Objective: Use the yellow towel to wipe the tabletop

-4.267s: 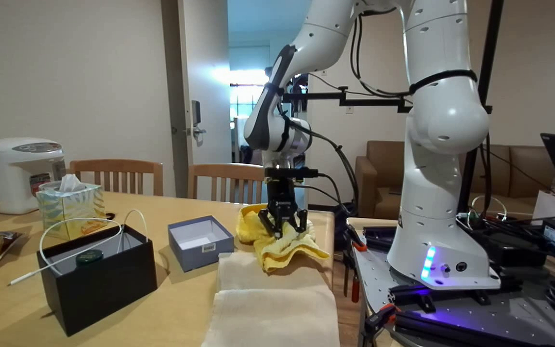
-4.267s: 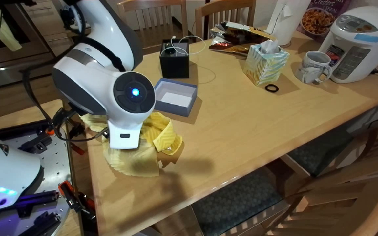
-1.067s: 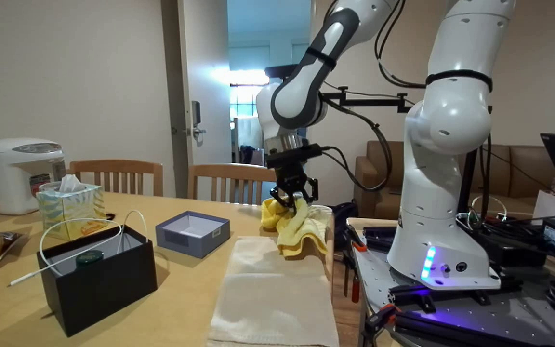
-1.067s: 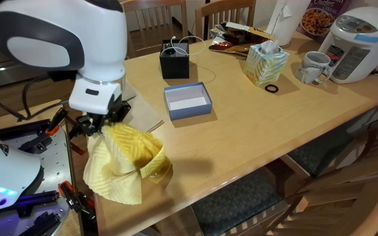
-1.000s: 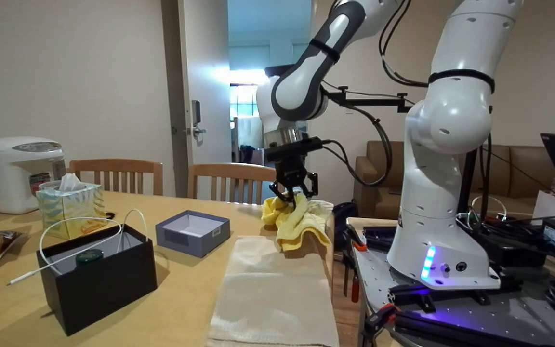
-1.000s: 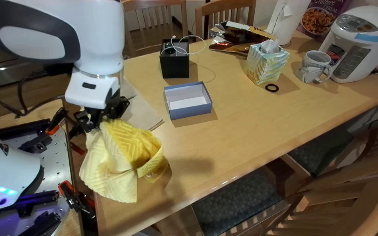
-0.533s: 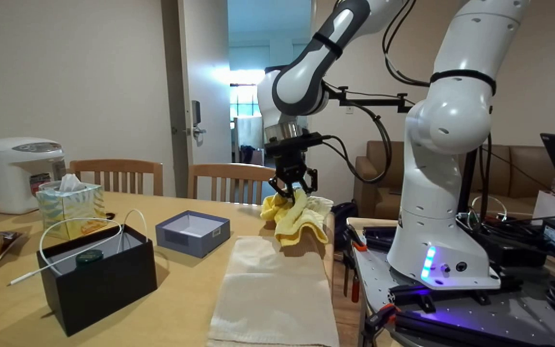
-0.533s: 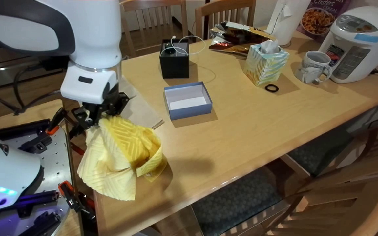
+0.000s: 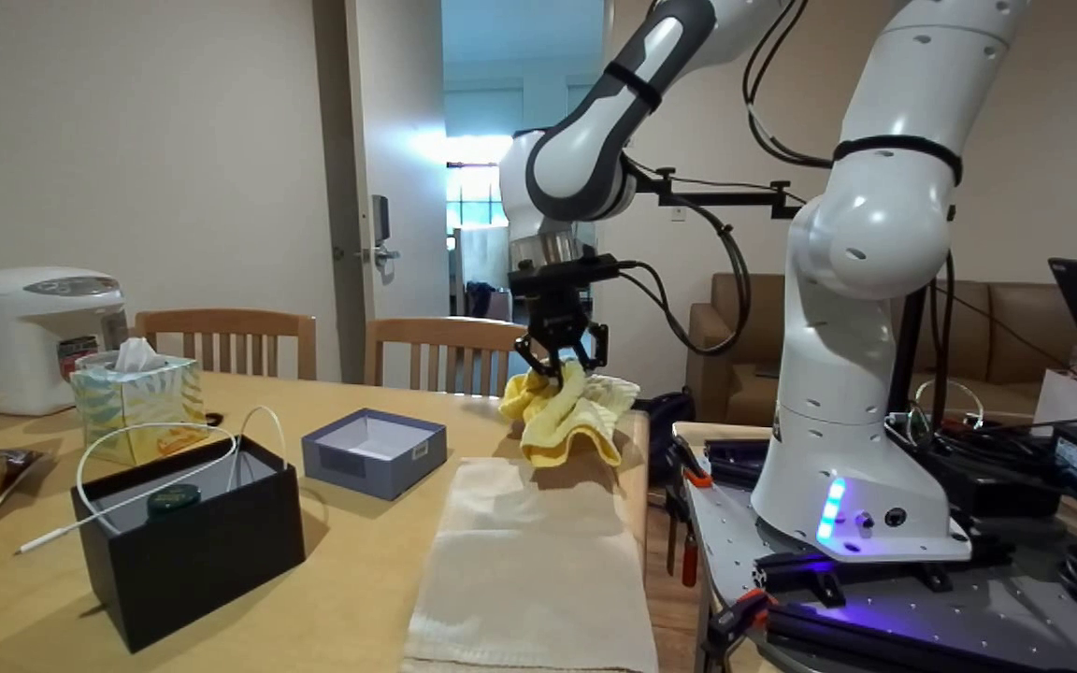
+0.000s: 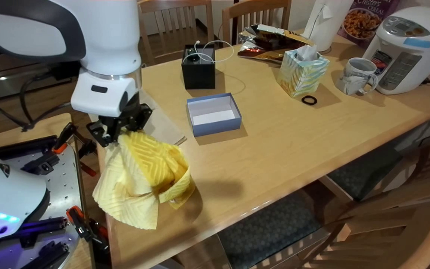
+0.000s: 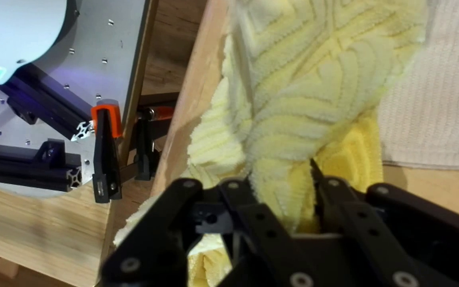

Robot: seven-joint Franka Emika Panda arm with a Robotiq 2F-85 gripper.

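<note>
The yellow towel [image 9: 571, 430] hangs bunched below my gripper [image 9: 562, 366] at the table end near the robot base. In an exterior view, the towel [image 10: 140, 186] spreads over the table corner, its pale side partly past the edge. In the wrist view, a thick fold of towel [image 11: 313, 87] runs up between the two fingers of the gripper [image 11: 283, 179]. The fingers are shut on that fold; their tips are mostly hidden by cloth. The lower towel seems to touch the wooden tabletop [image 10: 274, 142]; how firmly, I cannot tell.
A beige cloth [image 9: 529, 570] lies flat beside the towel. A shallow blue box [image 10: 215, 127] and a black box with a white cable [image 9: 202, 551] stand nearby. Farther off are a tissue box [image 10: 302, 74], a mug [image 10: 357, 76], a black ring [image 10: 309, 100] and a water boiler [image 10: 409, 52].
Since about four seconds ago, my gripper has risen, tilted and pulled the towel toward the table end; the blue box has shifted and turned. In the last half second, the towel moved slightly toward the table's middle.
</note>
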